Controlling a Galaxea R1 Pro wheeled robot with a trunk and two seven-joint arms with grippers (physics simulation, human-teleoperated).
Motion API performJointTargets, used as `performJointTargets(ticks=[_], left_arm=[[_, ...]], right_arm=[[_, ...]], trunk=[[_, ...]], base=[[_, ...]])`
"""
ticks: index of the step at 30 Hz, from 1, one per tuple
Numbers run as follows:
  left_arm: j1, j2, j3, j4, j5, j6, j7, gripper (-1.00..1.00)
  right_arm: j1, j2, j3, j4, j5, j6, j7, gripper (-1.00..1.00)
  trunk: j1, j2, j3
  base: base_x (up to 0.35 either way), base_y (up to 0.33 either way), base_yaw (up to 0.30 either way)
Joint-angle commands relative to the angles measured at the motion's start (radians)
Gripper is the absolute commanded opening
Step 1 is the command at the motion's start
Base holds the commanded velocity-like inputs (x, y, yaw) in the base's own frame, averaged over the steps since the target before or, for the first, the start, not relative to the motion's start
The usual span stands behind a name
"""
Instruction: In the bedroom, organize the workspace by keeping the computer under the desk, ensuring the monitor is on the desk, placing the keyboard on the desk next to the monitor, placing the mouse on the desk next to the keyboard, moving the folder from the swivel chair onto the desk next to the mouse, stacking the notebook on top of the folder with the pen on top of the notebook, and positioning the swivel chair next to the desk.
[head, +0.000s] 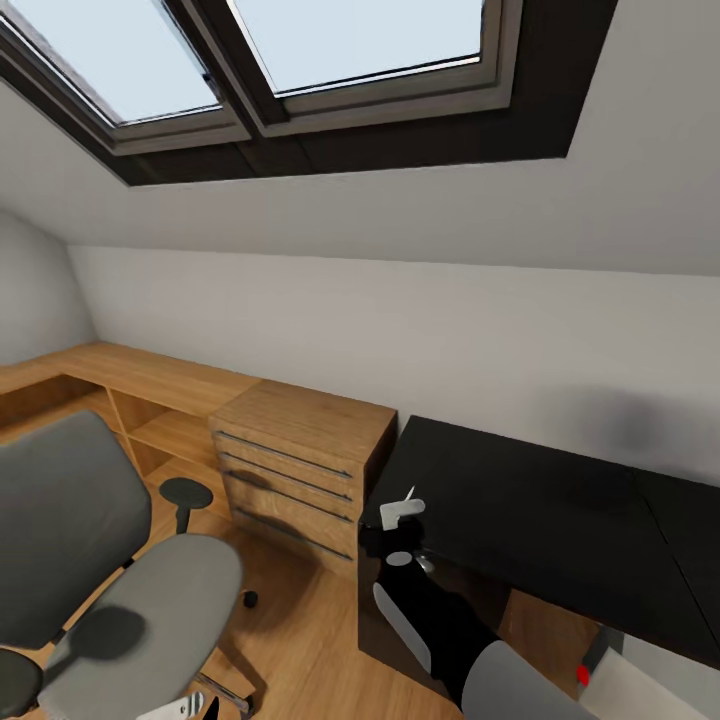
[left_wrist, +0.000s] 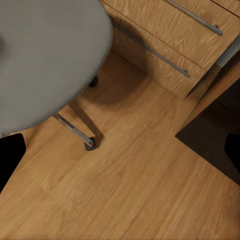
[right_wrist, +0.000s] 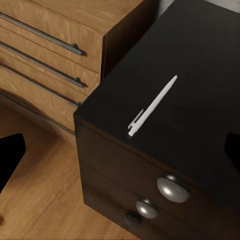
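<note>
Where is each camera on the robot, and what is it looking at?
Head view: up on the head, facing the desk, swivel chair and roof window; the right arm shows.
Left wrist view: near the left gripper, facing the floor and chair seat.
Right wrist view: near the right gripper, facing the pen lying on the desk corner.
All three share the wood drawers.

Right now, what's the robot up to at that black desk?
The robot stands at the corner of the black desk, its right arm held over that corner. A white pen lies loose on the desk top, just above the drawers with the silver knobs; nothing grips it. The grey swivel chair sits to the left on the wood floor, its seat bare. A wooden chest of drawers stands beside the desk.
</note>
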Motion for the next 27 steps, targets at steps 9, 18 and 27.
performJointTargets(ticks=[9,18,27], left_arm=[[0.0,0.001,-0.001,-0.002,0.01,0.003,0.004,1.0],[0.0,0.001,-0.001,-0.002,0.011,0.002,0.003,1.0],[0.0,0.002,0.0,-0.007,0.012,0.005,0.001,1.0]], right_arm=[[-0.001,0.0,0.004,0.001,-0.002,0.005,-0.006,1.0],[-0.001,0.0,-0.001,0.007,-0.007,0.014,-0.004,1.0],[-0.001,0.0,-0.006,0.007,-0.01,0.017,-0.003,1.0]], trunk=[[0.0,-0.001,-0.001],[0.0,-0.001,-0.001],[0.0,-0.001,-0.001]], base=[[0.251,0.0,0.0],[0.093,0.0,0.0],[0.158,0.0,0.0]])
